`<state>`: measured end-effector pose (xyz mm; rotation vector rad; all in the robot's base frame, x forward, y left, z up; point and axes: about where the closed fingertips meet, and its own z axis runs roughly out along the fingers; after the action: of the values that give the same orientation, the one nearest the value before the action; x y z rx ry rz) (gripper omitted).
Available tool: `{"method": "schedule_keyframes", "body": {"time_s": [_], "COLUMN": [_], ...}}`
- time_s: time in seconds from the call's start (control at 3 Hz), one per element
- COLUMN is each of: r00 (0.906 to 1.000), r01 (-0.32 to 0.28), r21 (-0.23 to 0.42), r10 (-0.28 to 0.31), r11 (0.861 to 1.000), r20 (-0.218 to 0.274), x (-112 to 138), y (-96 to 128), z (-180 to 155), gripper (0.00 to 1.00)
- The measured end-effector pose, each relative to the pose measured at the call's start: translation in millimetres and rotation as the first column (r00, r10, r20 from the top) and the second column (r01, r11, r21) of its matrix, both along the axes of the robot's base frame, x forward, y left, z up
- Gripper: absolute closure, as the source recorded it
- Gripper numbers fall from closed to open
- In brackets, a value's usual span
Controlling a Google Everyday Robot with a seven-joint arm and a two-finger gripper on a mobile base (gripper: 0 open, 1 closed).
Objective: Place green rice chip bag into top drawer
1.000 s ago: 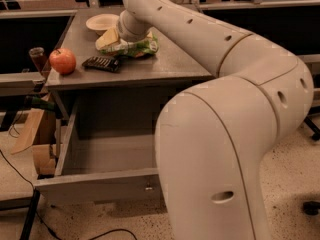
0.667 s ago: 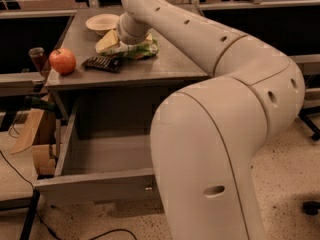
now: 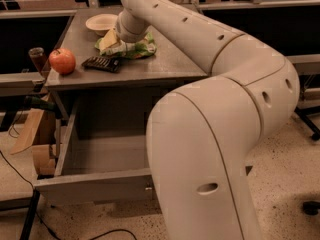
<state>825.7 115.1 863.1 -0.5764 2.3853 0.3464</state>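
Just beside bar (image 3: 101, 63), claw (image 3: 111, 40) at bag (image 3: 141, 48)

From here my own arm (image 3: 215, 134) covers the right half of the top drawer (image 3: 100, 156). The gripper (image 3: 115, 43) sits over the green rice chip bag (image 3: 141, 47) on the tabletop (image 3: 172, 64) and hides part of the bag. I can't read the bag's print. The arm runs off the bottom edge.
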Motion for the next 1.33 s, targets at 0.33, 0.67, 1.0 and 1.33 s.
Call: {"method": "schedule_keyframes", "body": {"time_s": [0.33, 0.67, 1.0, 1.33], "r00": [1.0000, 0.9999, 0.9997, 0.9991], "r01": [0.000, 0.000, 0.000, 0.006], "r21": [0.000, -0.014, -0.029, -0.041], "r10": [0.000, 0.000, -0.001, -0.008], "r11": [1.000, 1.000, 1.000, 0.999], "r20": [0.000, -0.012, -0.026, -0.041], "x": [0.1, 1.3, 2.0, 1.5], "y": [0.1, 2.2, 3.7, 0.7], "z": [5.4, 4.5, 3.4, 1.9], "gripper": [0.73, 0.94, 1.00, 1.00]}}
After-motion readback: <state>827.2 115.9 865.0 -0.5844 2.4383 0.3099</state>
